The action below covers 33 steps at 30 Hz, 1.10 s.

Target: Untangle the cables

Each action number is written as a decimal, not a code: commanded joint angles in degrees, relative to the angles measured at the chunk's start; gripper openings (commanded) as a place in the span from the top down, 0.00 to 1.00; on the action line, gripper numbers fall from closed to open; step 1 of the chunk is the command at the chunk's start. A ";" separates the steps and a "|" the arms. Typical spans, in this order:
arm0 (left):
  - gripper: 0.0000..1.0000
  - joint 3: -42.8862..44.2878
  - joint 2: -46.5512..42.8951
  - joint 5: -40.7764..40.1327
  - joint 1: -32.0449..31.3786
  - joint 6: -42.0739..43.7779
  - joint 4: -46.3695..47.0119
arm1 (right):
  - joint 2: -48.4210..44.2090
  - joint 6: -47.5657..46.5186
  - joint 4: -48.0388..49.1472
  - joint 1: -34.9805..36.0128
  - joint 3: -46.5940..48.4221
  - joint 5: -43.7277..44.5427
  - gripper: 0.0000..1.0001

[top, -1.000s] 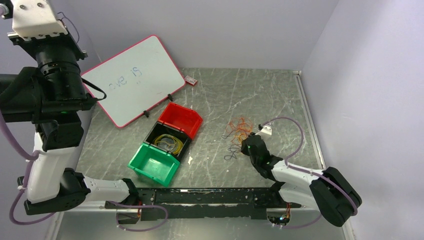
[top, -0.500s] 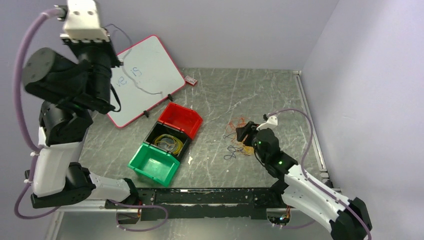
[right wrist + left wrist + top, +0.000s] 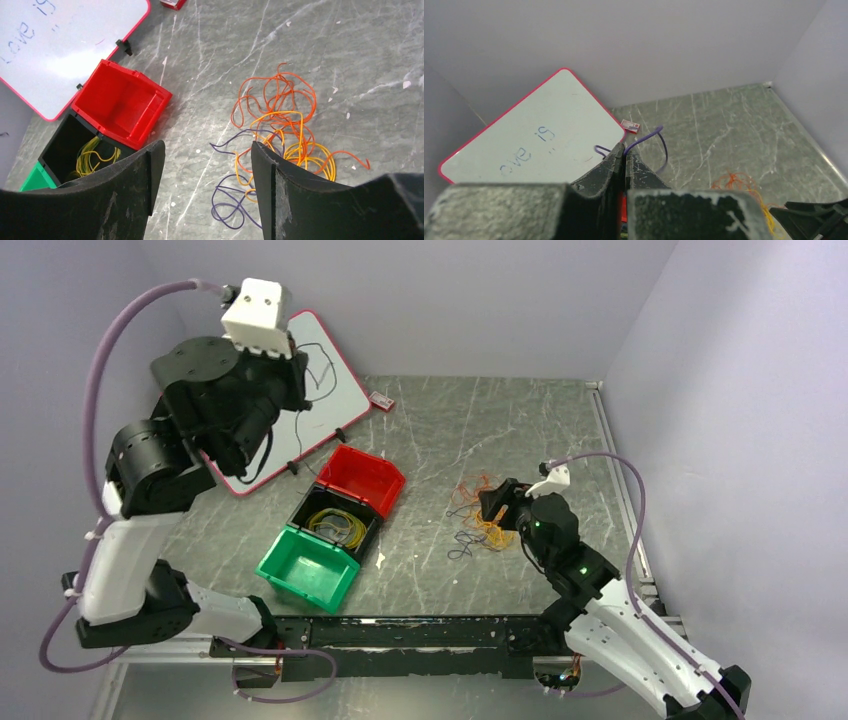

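Honestly, with the left gripper (image 3: 625, 155) pinching a purple cable (image 3: 651, 135), the wide-open right gripper (image 3: 206, 150) should grab one limp-looking, snaggy orange loop (image 3: 287, 120) below it.

Grey marbled worktop (image 3: 520, 420) — red bin (image 3: 360, 480), black bin (image 3: 302, 506) and green bin (image 3: 305, 575) touching in a row; loose cables (image 3: 480, 510) to their right; whiteboard (image 3: 330, 370) and red-and-white tag (image 3: 380, 399) at the back.
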 commanded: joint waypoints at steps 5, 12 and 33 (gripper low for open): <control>0.93 5.45 7.78 30.95 19.81 -6.89 -9.85 | -1.01 -1.12 -1.01 -0.19 1.08 -1.92 0.32; 0.93 3.32 9.15 42.81 29.27 -6.49 -7.91 | -1.99 -0.99 -2.01 -0.23 0.36 -1.53 0.32; 0.93 -13.32 4.36 45.70 29.64 -5.48 -1.50 | -1.20 -1.21 -0.71 -0.21 0.49 -3.70 0.32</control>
